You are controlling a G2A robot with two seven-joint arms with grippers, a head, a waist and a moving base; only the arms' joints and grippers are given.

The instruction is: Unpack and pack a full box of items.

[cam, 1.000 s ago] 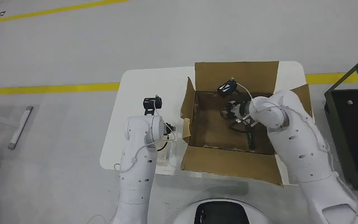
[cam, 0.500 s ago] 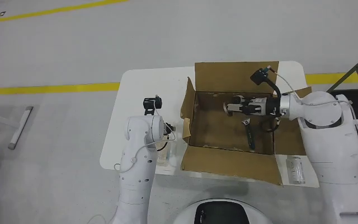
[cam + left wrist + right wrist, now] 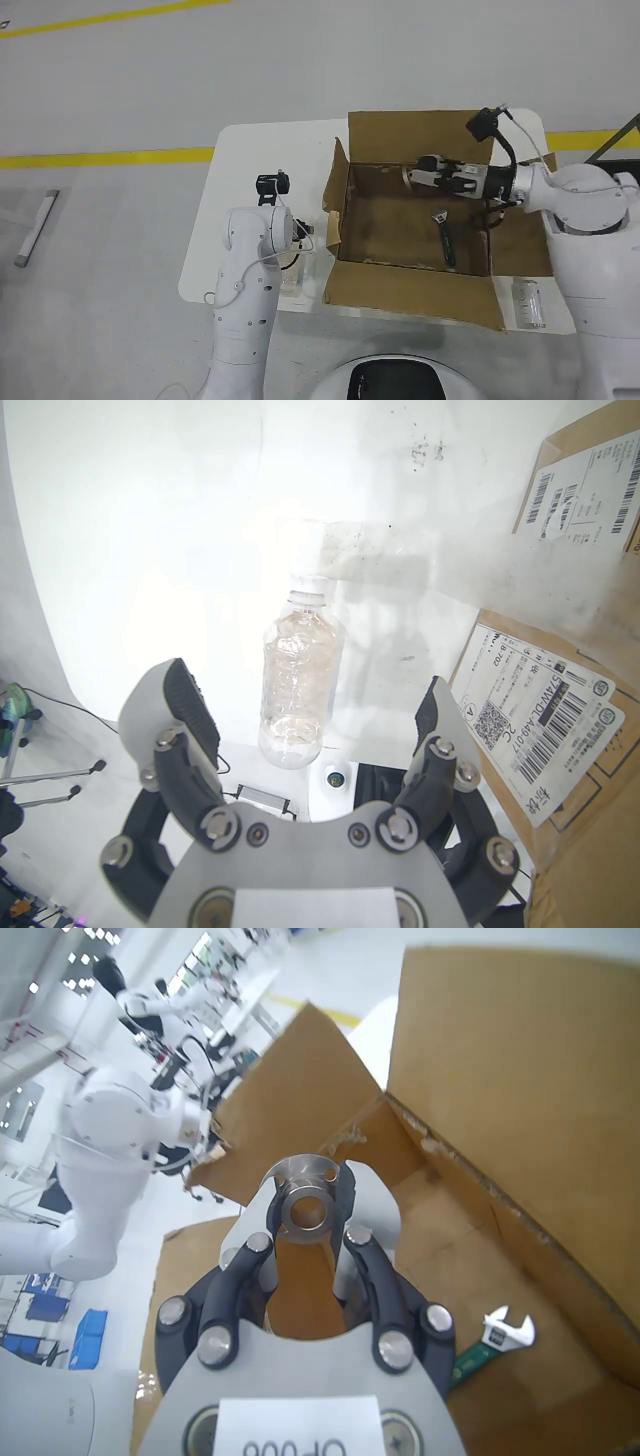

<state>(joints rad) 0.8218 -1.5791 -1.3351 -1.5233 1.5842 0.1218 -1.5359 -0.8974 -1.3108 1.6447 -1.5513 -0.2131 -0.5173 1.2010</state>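
1. Your right gripper (image 3: 310, 1195) is clenched on a round steel flange with a bored hub (image 3: 304, 1213). The pads pinch the hub from both sides.
2. Over the last second that arm has lifted its gripper in the open brown cardboard box (image 3: 400, 285) and swung its forearm toward the right of the top view. The gripper has shifted up the frame, toward the box's upper edge. The flange went with it and now looks lifted off the box floor.
3. I read that as the pick being made. For the unpacking half, what remains for this piece is carrying it over the wall and setting it on the white table (image 3: 260, 160).
4. A green-handled adjustable wrench (image 3: 443, 238) has stayed flat on the box floor, right of centre, so the box is not empty yet.
5. Your left gripper (image 3: 307, 690) has not moved. It hangs spread wide above a clear plastic bottle (image 3: 297, 705) lying on the table, left of the box.
6. The right forearm's swing uncovered a second clear container (image 3: 529, 303) at the lower right, probably another bottle.
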